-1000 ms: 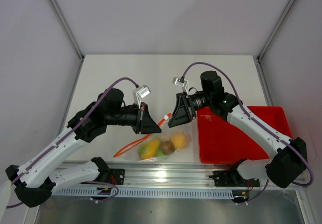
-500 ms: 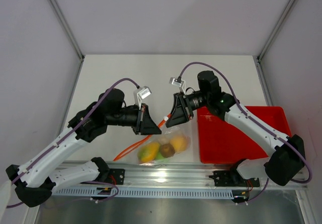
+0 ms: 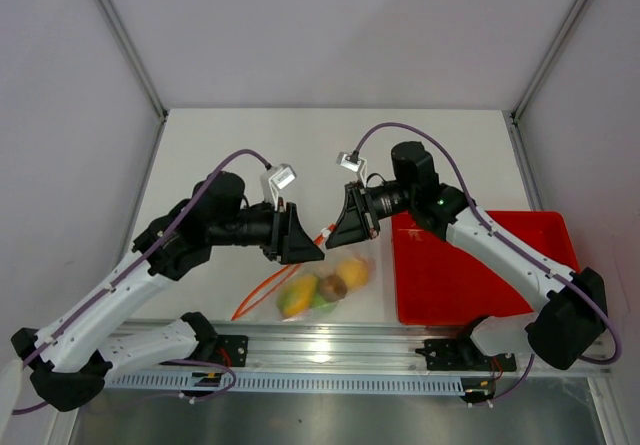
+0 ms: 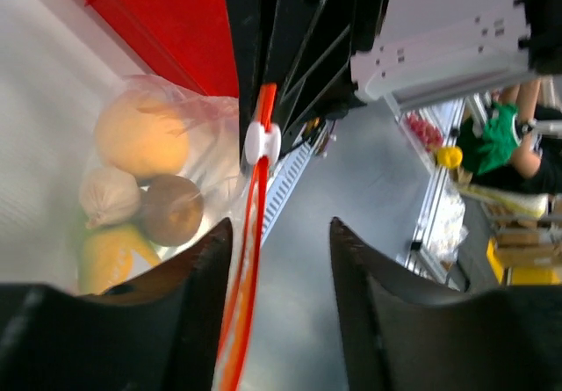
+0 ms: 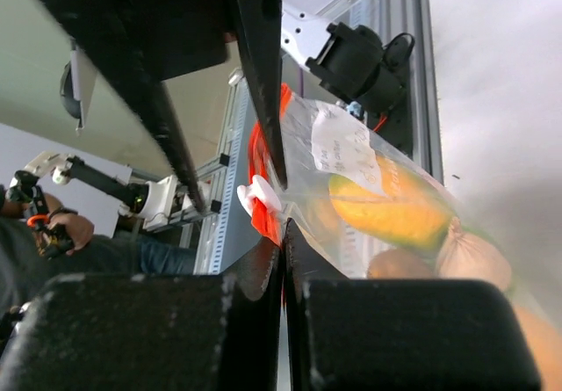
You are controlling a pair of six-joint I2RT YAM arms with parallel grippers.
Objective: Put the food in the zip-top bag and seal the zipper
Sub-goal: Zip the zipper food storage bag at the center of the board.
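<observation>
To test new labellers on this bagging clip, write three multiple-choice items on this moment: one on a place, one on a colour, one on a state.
1. Where are the small toy fruits?
A. In a blue bowl
B. Inside the clear plastic zip-top bag
C. In a cardboard box

2. What colour is the small plastic slider on the red-orange zipper strip?
A. White
B. Blue
C. Black

3. How does the left claw stand?
A. Shut on a fruit
B. Open
C. Shut on a spoon

Answers:
1. B: the fruits show through the bag's film.
2. A: the left wrist view shows it white against the strip.
3. B: its fingers stand apart in the left wrist view.
</observation>
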